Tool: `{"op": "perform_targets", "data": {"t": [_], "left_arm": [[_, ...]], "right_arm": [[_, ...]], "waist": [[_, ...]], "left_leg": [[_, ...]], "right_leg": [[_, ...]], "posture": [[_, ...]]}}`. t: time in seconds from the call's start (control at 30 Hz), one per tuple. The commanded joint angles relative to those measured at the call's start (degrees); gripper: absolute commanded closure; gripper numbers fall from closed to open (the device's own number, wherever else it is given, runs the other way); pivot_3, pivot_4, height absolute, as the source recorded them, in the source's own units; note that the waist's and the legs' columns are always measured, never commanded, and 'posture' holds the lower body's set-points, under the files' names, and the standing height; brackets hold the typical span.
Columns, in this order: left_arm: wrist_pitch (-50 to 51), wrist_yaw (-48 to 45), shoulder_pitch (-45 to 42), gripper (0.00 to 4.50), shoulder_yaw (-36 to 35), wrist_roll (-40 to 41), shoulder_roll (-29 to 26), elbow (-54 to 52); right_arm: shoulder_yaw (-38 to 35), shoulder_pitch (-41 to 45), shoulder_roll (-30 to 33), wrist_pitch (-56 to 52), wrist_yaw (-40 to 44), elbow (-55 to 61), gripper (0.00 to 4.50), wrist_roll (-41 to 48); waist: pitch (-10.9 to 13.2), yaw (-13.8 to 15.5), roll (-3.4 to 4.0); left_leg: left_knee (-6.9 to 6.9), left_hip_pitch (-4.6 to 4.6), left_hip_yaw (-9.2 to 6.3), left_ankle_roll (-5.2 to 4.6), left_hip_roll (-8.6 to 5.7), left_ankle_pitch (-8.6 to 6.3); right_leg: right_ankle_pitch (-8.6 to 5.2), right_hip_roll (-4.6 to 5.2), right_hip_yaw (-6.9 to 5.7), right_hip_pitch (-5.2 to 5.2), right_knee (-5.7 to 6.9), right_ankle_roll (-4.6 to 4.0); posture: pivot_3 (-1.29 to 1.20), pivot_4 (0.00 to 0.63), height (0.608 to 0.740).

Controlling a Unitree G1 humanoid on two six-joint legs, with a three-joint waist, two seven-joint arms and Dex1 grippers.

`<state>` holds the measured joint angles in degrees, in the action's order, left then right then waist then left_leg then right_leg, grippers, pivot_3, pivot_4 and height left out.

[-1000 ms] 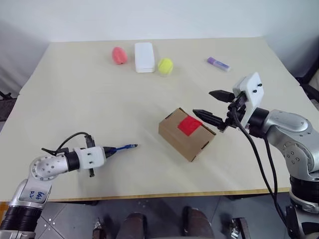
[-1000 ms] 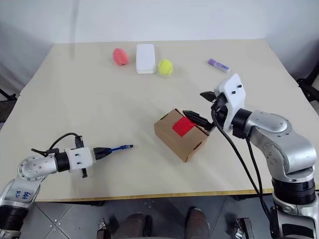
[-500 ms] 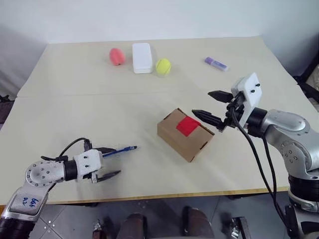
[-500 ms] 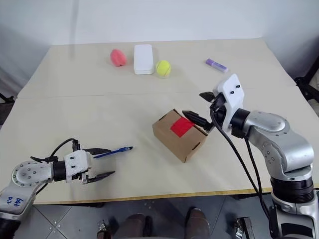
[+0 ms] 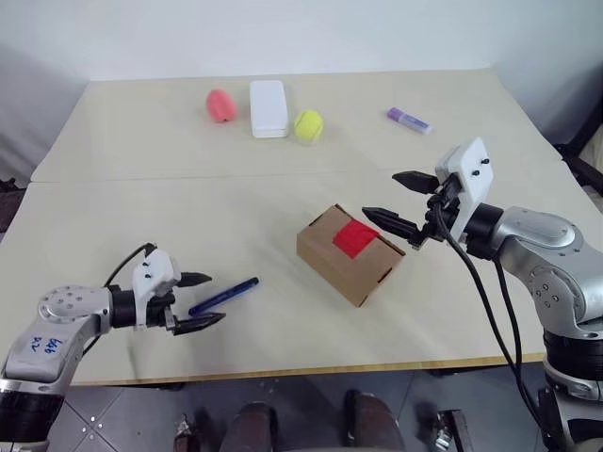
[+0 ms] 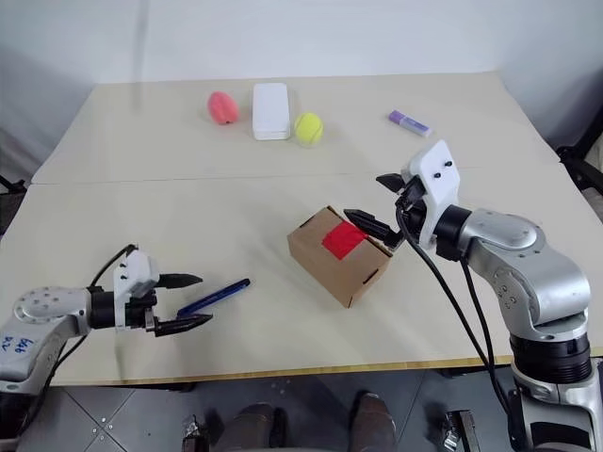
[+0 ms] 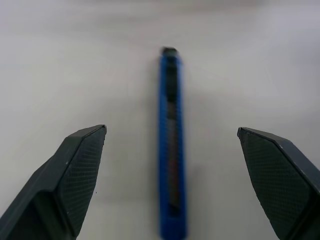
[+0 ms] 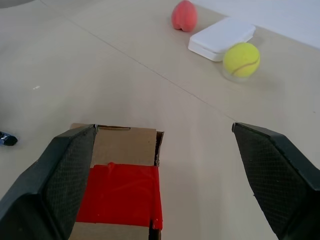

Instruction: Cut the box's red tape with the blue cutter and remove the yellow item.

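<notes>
- Lying flat near the table's (image 5: 113, 188) front edge toward the left corner, the blue cutter (image 5: 223, 296) rests between the spread fingers of the left gripper (image 5: 198, 301), which grips nothing.
- Sitting nearer the front edge and right of centre, the box (image 5: 350, 252) has its red tape (image 5: 358, 237) intact.
- Hovering at the box's right corner, the right gripper (image 5: 393, 202) has its 2 fingers wide apart and empty.

The beige table (image 5: 141, 188) carries the box (image 5: 350, 256), blue cutter (image 5: 223, 296), white case (image 5: 269, 96) and tennis ball (image 5: 308, 124).
</notes>
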<state>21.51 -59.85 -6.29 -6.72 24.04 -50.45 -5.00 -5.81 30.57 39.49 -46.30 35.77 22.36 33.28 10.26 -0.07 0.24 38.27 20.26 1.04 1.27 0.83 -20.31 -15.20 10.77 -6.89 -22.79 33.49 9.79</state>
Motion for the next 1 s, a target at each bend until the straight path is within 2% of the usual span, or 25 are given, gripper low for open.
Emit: {"op": "perform_targets", "data": {"t": [0.03,0.13,0.3,0.47,0.5,0.73,0.87,1.0], "left_arm": [[-3.11,-1.66,-1.11,0.04,0.55,-2.84,-0.86,4.98],[-3.99,-3.46,-0.32,0.04,1.56,-3.61,-0.87,5.89],[-3.13,-5.42,6.41,0.04,2.13,-4.69,-3.84,1.61],[-4.46,-7.14,7.91,0.04,3.33,-5.46,-5.08,3.11],[-4.28,-7.31,7.84,0.43,3.64,-5.52,-5.17,3.23],[-7.23,-6.64,5.68,2.34,5.88,-7.60,-3.76,5.33],[-7.69,-7.05,5.03,2.34,6.75,-7.56,-3.24,5.75],[-10.08,-7.58,4.62,3.22,7.61,-8.57,-2.61,6.47]], "right_arm": [[-0.62,1.05,-0.31,1.28,0.32,1.01,0.00,0.25],[-0.70,1.04,-0.40,1.00,0.27,1.53,0.00,0.59],[-1.23,0.39,-0.12,-0.73,0.41,3.86,0.00,2.67],[-0.73,0.54,-0.11,-0.63,0.37,3.42,0.00,2.68],[-0.61,0.63,-0.12,-0.52,0.44,3.25,0.00,2.60],[0.41,1.80,-0.42,0.38,1.05,1.76,0.00,1.96],[0.53,1.94,-0.39,0.54,1.20,1.61,0.00,1.83],[0.51,1.71,-0.28,0.46,1.23,2.02,0.00,1.84]], "waist": [[0.00,-0.10,0.00],[0.01,-0.14,-0.01],[0.00,-0.33,0.02],[0.00,-0.21,0.03],[0.00,-0.22,0.03],[-0.01,-0.20,0.04],[-0.03,-0.10,0.08],[-0.04,-0.02,0.10]], "left_leg": [[-0.01,0.00,0.00,0.01,0.01,0.00],[-0.03,0.00,0.04,0.03,0.05,-0.02],[-0.04,-0.06,0.08,0.06,0.10,-0.09],[-0.03,-0.09,0.14,0.04,0.11,-0.11],[-0.03,-0.09,0.17,0.03,0.11,-0.11],[-0.04,-0.14,0.24,0.01,0.11,-0.13],[-0.02,-0.14,0.25,0.00,0.11,-0.14],[0.00,-0.14,0.26,0.00,0.10,-0.14]], "right_leg": [[0.00,-0.01,0.00,0.00,0.00,0.00],[0.00,-0.06,0.01,-0.03,-0.02,0.00],[0.00,-0.08,0.03,-0.03,0.00,-0.01],[-0.02,-0.09,0.07,-0.03,-0.01,-0.03],[-0.02,-0.10,0.10,-0.03,-0.01,-0.04],[-0.03,-0.10,0.15,-0.03,0.00,-0.05],[-0.03,-0.09,0.16,-0.03,0.00,-0.05],[-0.03,-0.09,0.17,-0.03,0.00,-0.05]], "posture": [[0.00,0.150,0.740],[0.00,0.150,0.740],[0.00,0.150,0.740],[0.00,0.150,0.740],[0.00,0.150,0.740],[0.00,0.150,0.740],[0.00,0.150,0.740],[0.00,0.150,0.740]]}}
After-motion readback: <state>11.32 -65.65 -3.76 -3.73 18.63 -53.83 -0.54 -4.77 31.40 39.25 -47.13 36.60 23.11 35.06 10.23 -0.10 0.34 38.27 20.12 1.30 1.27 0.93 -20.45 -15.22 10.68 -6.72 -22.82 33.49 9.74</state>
